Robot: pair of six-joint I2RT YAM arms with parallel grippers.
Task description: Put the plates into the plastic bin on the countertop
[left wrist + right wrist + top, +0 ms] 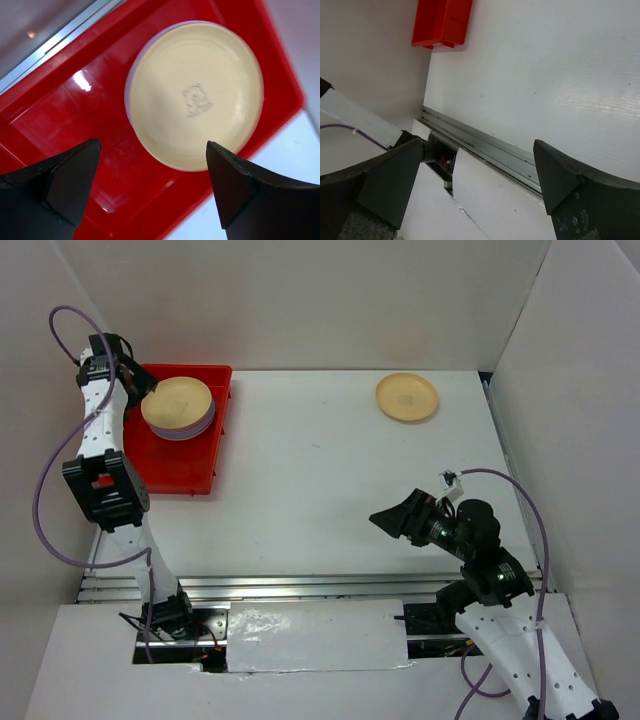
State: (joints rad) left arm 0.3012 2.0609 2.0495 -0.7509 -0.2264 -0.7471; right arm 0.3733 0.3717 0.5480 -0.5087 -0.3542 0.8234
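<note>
We are seeing a red bin (pixel 180 468) sitting at the far left of the white tabletop (pixel 320 470), a shallow rectangular tray with low walls and a glossy floor that is catching the light. Inside it, toward the far end and close to its right wall, a stack of plates (pixel 178 408) is resting. The top plate (pixel 200 70) is showing as a pale cream round dish with a faint grey emblem (pixel 196 100) in its centre, and a purple plate (pixel 128 95) is peeking out beneath its edge. The left end effector (pixel 152 147) is hovering right above the bin with its two dark fingers spread wide, gripping nothing, the stack lying between and beyond them. A lone plate (pixel 407 397), cream-yellow and round, is lying flat on the far right of the tabletop, well apart from the bin. The right end effector (pixel 385 518) is hanging over the near right part of the tabletop, also spread wide and carrying nothing; its wrist view is taking in the metal rail (pixel 485 147) along the near edge and one corner of the bin.
</note>
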